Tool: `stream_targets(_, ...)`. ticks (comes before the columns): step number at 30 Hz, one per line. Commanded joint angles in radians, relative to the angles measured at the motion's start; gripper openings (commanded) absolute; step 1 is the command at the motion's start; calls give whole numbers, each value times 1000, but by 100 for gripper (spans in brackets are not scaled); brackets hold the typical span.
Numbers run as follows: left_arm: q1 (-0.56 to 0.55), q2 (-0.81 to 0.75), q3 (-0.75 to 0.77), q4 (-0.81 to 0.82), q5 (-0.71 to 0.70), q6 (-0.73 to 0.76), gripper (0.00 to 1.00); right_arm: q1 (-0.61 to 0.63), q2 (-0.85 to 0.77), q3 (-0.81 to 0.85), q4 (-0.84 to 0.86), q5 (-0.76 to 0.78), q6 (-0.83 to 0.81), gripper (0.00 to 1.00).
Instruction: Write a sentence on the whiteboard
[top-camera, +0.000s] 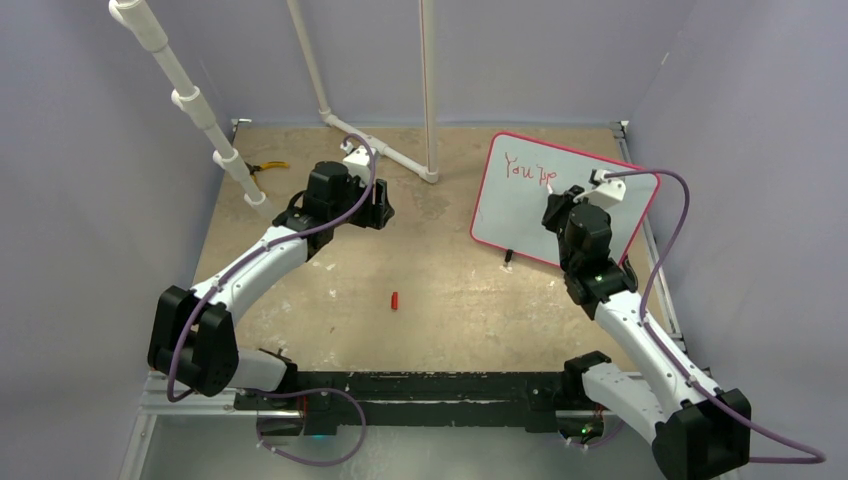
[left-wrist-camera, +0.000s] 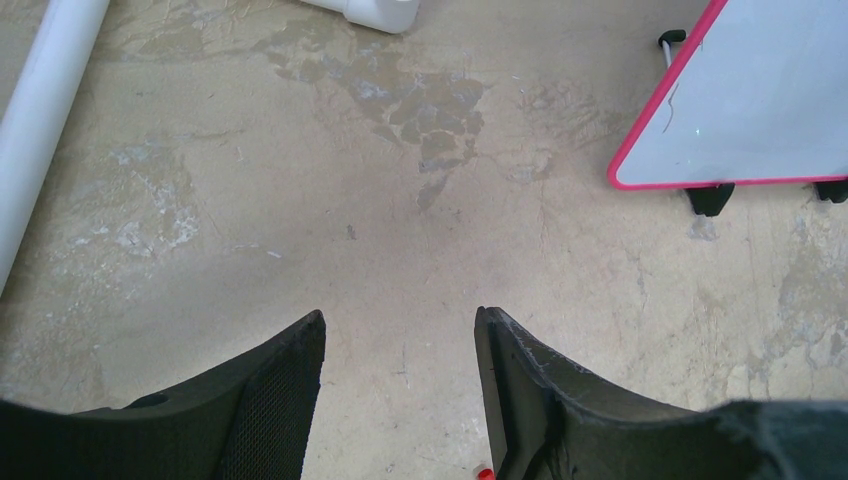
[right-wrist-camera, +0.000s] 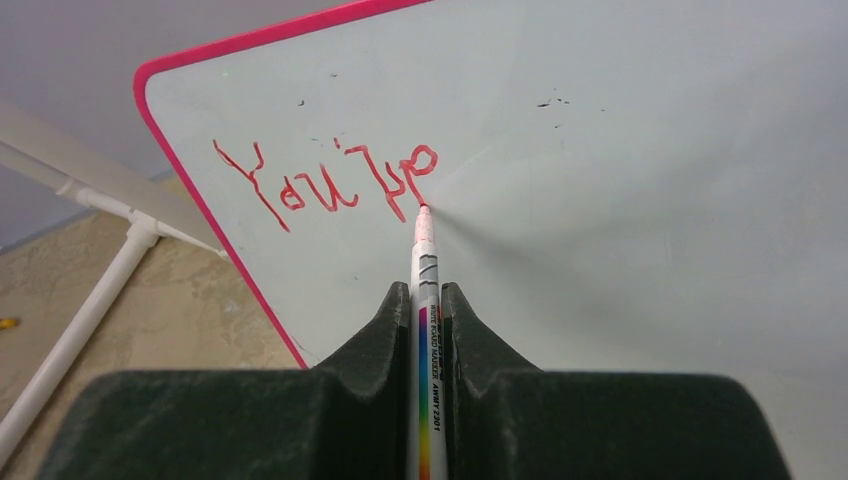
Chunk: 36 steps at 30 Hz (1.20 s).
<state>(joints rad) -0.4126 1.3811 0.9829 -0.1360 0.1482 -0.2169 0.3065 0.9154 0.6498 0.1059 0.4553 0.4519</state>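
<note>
The right gripper (right-wrist-camera: 427, 298) was clamped on the marker (right-wrist-camera: 424, 250), whose tip met the whiteboard (right-wrist-camera: 620, 200), propped at the far right, just under the sentence (right-wrist-camera: 320, 185), which read roughly "You Typ", so writing seemed mid-line and the next stroke called for steady rightward travel, while the left gripper (left-wrist-camera: 400, 335) hung with jaws apart, holding nothing.

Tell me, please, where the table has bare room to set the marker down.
Widest bare patch: centre, between left hand, whiteboard and red cap. More lies between cap and base rail. Crowded: pipes and pliers far left, whiteboard and right hand at right.
</note>
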Motion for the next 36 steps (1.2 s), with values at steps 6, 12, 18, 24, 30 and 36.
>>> stream_targets(6,-2,-46,-15,38,-11,1,56,-7,-24,7,-30,72,6,0)
stream_targets(12,-2,-54,-20,44,-18,-1,56,-7,-38,11,-40,102,2,0)
stream_targets(18,-2,-59,-24,48,-23,-2,56,-7,-49,13,-50,115,-4,0)
stream_targets(24,-2,-64,-26,51,-27,-3,56,-7,-76,11,-43,86,-11,0)
stream_targets(30,-2,-69,-29,55,-36,-5,56,-7,-136,9,-53,63,-30,0)
stream_targets(36,-2,-73,-33,59,-38,-7,56,-7,-166,20,-87,39,-24,0)
